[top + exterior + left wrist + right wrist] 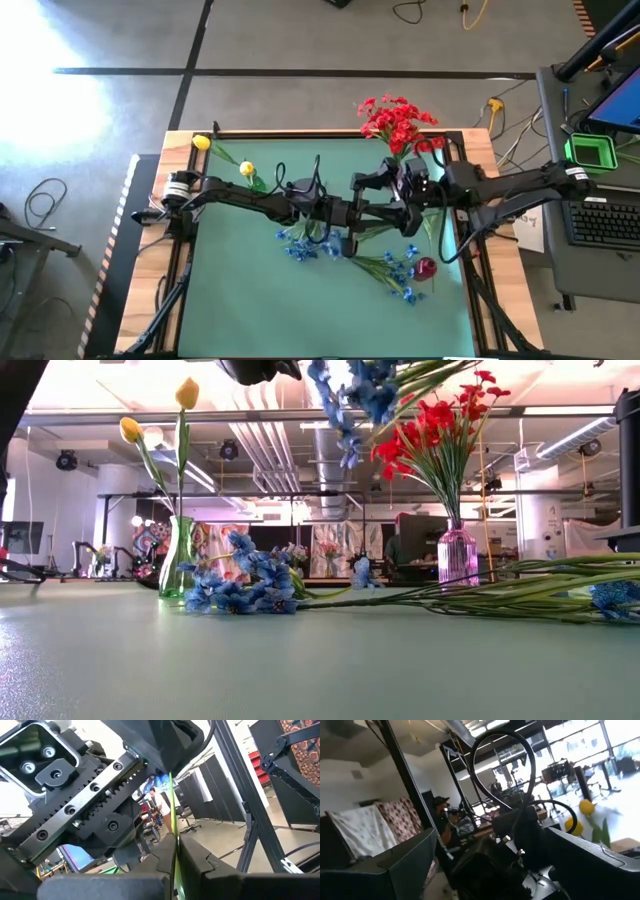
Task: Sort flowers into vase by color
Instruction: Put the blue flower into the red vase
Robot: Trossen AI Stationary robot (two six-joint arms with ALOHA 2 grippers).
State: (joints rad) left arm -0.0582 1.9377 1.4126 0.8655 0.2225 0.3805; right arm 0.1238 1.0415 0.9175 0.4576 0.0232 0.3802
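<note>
My left gripper (175,865) is raised over the middle of the mat and is shut on the green stem of a blue flower (350,400), whose blossoms (161,781) hang below the fingers. My right gripper (500,865) faces it at close range, wide open. Its fingers stand on either side of the left gripper's end and touch nothing that shows. Yellow flowers (185,395) stand in a green vase (178,560) at the far left. Red flowers (397,120) stand in a pink vase (457,555) at the far right. More blue flowers (300,245) lie on the mat. My left gripper pinches the thin green stem (174,845) between its two fingers, coming from the table's left at about level. The stem rises out between the fingertips away from the blossoms. The flower is lifted clear of the mat.
A second bunch of blue flowers (405,275) lies at the near right, its long stems (520,590) flat on the mat. A red round thing (426,267) sits beside it. The green mat (240,290) is bare at the near left. A desk with a keyboard (605,220) stands at the right.
</note>
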